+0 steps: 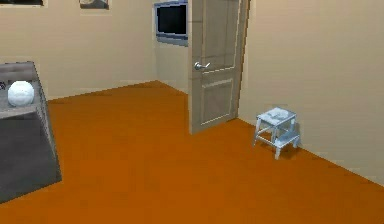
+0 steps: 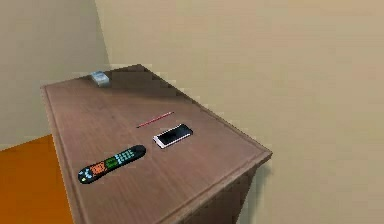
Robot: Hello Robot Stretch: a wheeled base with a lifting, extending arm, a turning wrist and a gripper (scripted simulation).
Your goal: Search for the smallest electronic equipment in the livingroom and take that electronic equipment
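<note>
Brown wooden tabletop carries a black remote control with coloured buttons, near a flat silver-edged phone. Jaw state cannot be told.

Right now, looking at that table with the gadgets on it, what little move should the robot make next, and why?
Probably reach the arm out over the table toward the phone. It lies flat and looks smaller than the remote beside it. The small grey thing at the far corner is too unclear to name.
</note>
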